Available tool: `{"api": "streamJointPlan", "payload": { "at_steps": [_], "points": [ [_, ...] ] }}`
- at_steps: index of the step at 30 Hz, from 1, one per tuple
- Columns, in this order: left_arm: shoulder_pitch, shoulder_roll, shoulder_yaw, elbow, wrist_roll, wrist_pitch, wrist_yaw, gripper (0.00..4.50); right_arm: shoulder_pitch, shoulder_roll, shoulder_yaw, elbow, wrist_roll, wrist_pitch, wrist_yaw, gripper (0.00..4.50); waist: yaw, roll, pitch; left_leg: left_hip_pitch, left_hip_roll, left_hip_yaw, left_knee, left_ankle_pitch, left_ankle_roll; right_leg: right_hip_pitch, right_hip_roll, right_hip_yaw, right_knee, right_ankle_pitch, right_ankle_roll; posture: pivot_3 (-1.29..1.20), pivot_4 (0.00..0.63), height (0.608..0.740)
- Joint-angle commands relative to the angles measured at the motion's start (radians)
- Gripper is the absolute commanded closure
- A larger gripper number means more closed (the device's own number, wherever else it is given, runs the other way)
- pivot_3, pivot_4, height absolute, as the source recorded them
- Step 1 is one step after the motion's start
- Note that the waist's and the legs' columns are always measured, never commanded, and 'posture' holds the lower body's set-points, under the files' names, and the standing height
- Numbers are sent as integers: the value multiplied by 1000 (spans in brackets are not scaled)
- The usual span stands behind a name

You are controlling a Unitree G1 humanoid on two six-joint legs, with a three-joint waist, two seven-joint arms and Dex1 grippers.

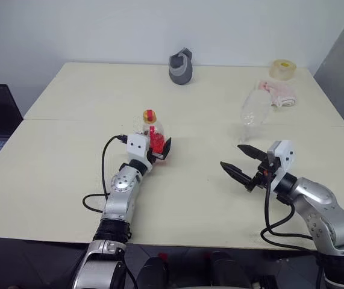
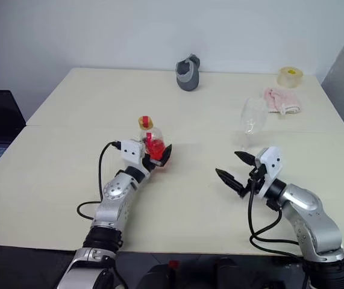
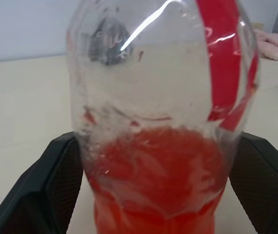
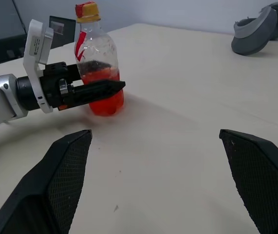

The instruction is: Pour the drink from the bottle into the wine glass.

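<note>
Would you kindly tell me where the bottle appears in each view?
Left eye: bottle left of centre, between left pincer fingers.
Right eye: left of centre.
Left wrist: close up, centre.
Right wrist: upper left.
Shared landmark: its red drink.

Silver jointed arms carry white wrist blocks, looping black cables and black, textured, pointed fingers (image 4: 255, 175).

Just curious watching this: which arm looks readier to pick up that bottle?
The left. Its open gripper already straddles the bottle, while the right gripper hangs open off to the side.
</note>
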Motion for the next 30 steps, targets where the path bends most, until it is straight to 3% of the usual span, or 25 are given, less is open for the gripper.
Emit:
{"api": "streamJointPlan", "payload": {
  "at_steps": [1, 3, 7, 11, 17, 25, 30],
  "points": [
    [-23, 1, 12, -10, -14, -53, -12, 201, -4, -6, -22, -46, 16, -5, -8, 0, 0, 0, 0, 0, 0, 0, 0, 0, 0, 0, 0, 0, 0, 0, 0, 0, 150, 740],
    [-21, 5, 19, -13, -24, -62, -20, 539, -3, -5, -22, -45, 14, -7, -12, 0, 0, 0, 0, 0, 0, 0, 0, 0, 0, 0, 0, 0, 0, 0, 0, 0, 150, 740],
    [-18, 8, 27, -15, -25, -72, -25, 1640, -3, -1, -15, -42, 10, -12, -15, 0, 0, 0, 0, 0, 0, 0, 0, 0, 0, 0, 0, 0, 0, 0, 0, 0, 150, 740],
    [-13, 8, 29, -22, -27, -72, -35, 2195, -10, 1, -7, -36, 5, -17, -18, 0, 0, 0, 0, 0, 0, 0, 0, 0, 0, 0, 0, 0, 0, 0, 0, 0, 150, 740],
    [1, 24, 33, -80, -49, -25, -57, 2288, -94, 17, 19, -24, -26, 31, -90, 0, -3, 0, 0, 0, 0, 0, 0, 0, 0, 0, 0, 0, 0, 0, 0, 0, 150, 740],
    [-16, 144, -6, -192, -118, 198, -236, 2289, -406, 172, 93, 51, -16, 115, -191, 0, -8, 0, 0, -1, 1, -1, 0, 1, -2, -3, 1, 1, 2, 1, -1, 0, 150, 740],
    [-93, 139, -27, -167, -152, 220, -334, 2289, -533, 216, 160, 176, -66, 112, -165, 0, 3, -1, 1, -3, -1, -2, 2, 2, -3, -3, -1, -2, 0, 1, -1, 0, 150, 740]
  ]
}}
